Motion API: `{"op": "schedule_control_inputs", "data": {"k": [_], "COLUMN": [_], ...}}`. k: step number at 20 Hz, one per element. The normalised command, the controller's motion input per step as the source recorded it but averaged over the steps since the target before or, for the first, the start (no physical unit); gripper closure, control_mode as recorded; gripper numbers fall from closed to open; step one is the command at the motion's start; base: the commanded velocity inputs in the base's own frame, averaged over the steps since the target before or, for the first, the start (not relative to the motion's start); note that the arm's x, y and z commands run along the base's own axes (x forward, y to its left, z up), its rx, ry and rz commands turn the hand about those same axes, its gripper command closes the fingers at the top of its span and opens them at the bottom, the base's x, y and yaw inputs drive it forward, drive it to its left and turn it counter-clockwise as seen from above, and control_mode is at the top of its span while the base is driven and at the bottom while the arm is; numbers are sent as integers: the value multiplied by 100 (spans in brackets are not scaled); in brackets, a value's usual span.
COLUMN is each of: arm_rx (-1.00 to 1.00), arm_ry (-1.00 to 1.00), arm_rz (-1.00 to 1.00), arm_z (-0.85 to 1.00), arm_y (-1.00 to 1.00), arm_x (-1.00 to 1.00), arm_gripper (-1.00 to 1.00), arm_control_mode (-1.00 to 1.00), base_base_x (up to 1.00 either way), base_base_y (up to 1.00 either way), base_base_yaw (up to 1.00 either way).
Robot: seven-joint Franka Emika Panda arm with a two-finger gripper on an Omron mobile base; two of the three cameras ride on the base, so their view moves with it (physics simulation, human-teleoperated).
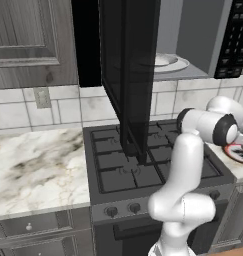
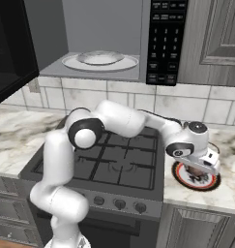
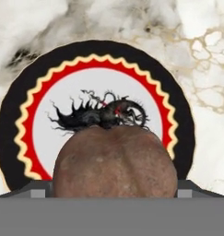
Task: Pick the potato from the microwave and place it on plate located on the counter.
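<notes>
The potato (image 3: 115, 161) sits right at the bottom of the hand view, large and close, a brown lump over the near part of the plate (image 3: 12, 124). The fingertips show on either side of it, so by the look of it the hand (image 2: 200, 170) is clamped on the potato, hanging just above the plate; whether the potato already touches the plate I cannot tell.

The step in hand is the release. To do it well, I judge the hand should come straight down until the potato rests on the pale middle with the dark dragon-like drawing, then part the fingers slowly and lift straight up. The lump is rounded and may roll, so a drop from any height risks sending it toward the red-orange rim.

The plate lies on the marble surface (image 2: 225, 193) to the right of the black stove (image 2: 114, 167), near the front edge. It carries nothing except the potato held over it.

Farther back and higher, the microwave (image 2: 165, 41) stands with its black glass door (image 1: 130, 75) swung wide open over the stove. Inside rests a pale round dish (image 2: 99, 60), with nothing visible on it.
</notes>
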Motion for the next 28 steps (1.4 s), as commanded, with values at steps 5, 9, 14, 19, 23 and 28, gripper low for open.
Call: {"op": "schedule_control_inputs", "data": {"k": [5, 9, 14, 19, 23, 28], "arm_rx": [0, 0, 1, 4, 1, 0], "arm_ry": [0, 0, -4, -2, -2, -17], "arm_rz": [0, 0, 1, 0, -2, -2], "arm_z": [-13, -35, -16, 4, 47, 76], "arm_y": [0, 8, 15, 0, -7, 5], "arm_x": [11, 12, 30, 16, -13, -56], "arm_gripper": [-100, -100, -100, -100, -100, -100], "arm_control_mode": [-100, -100, -100, -100, -100, -100], "base_base_x": [0, 0, 0, 0, 0, 0], "base_base_y": [0, 0, 0, 0, 0, 0], "base_base_yaw": [0, 0, 0, 0, 0, 0]}}
